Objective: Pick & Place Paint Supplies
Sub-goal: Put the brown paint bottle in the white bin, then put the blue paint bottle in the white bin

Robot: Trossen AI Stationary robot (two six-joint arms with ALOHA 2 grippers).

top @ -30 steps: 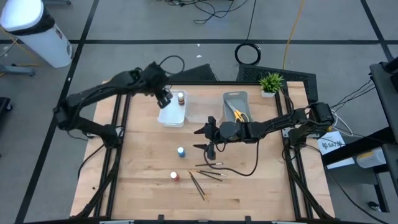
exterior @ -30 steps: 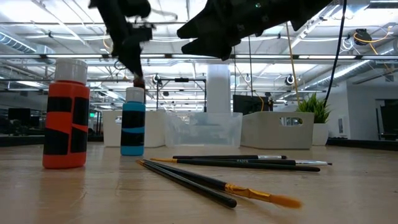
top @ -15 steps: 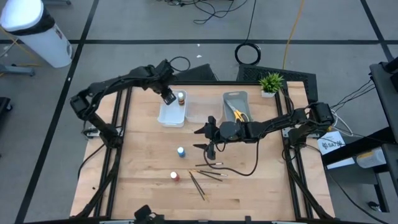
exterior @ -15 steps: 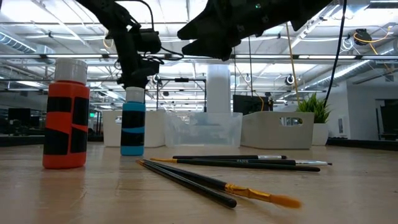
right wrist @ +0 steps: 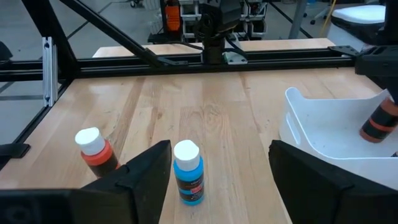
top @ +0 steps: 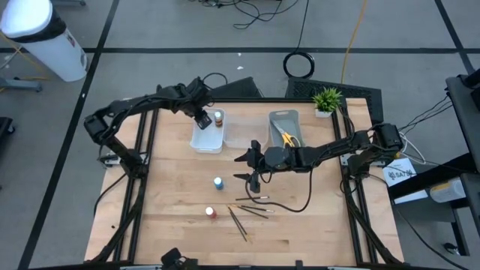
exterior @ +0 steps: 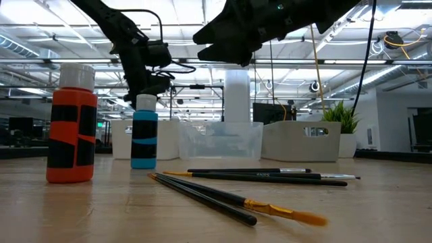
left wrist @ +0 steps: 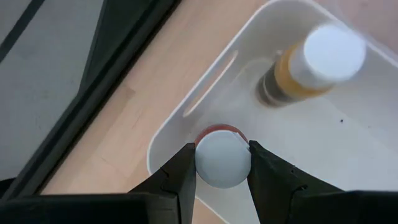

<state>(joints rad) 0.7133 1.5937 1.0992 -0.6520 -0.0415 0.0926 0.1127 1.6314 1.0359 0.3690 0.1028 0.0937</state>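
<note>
The left pincer point(left wrist: 222, 163) hangs over the white plastic tray point(top: 208, 139) at the far left of the wooden bench point(top: 172, 217). It pinches a small reddish-brown paint bottle with a pale cap point(left wrist: 222, 160) by its cap, inside the tray, close to the tray's wall. Most of that bottle is hidden under its own cap and between the dark fingers point(left wrist: 177, 177). An orange paint bottle with a white cap point(left wrist: 311, 68) stands in the same tray, a little apart from the held one.

The clear plastic tray point(top: 240, 131) sits next to the white one; what is in it is hard to make out. The grey tray point(top: 283, 129) farther right holds a pair of scissors with yellow handles. A small green potted plant point(top: 327, 100) stands at the far right corner.

The right pincer point(right wrist: 217, 171) hovers above the middle of the bench with its fingers spread wide and holding nothing. Just beyond it stands a blue paint bottle with a white cap point(right wrist: 188, 171). A red paint bottle with a white cap point(right wrist: 94, 151) stands nearer the front edge. Several thin dark brushes point(exterior: 236, 192) lie flat on the bench near them, some crossing each other.
</note>
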